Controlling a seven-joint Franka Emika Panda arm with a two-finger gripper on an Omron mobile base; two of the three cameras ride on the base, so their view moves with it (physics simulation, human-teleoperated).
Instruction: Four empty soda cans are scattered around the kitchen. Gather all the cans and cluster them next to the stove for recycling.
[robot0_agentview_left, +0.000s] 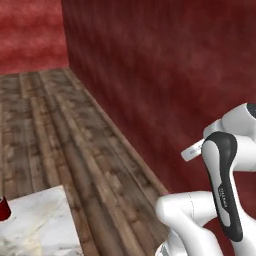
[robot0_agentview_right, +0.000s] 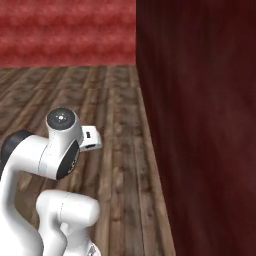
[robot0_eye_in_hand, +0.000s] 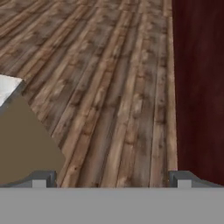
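One red soda can stands on a white marble counter top at the lower left edge of the left base view, cut off by the frame. The stove is out of view. My arm is folded close over the base, with the hand held low. In the hand view my gripper is open, its two dark fingertips standing far apart with nothing between them, pointing over bare wooden floor.
A dark red wall runs along the right side, close to the arm. Wooden plank floor stretches ahead to a red back wall. The counter's white corner and brown side sit at the hand view's left.
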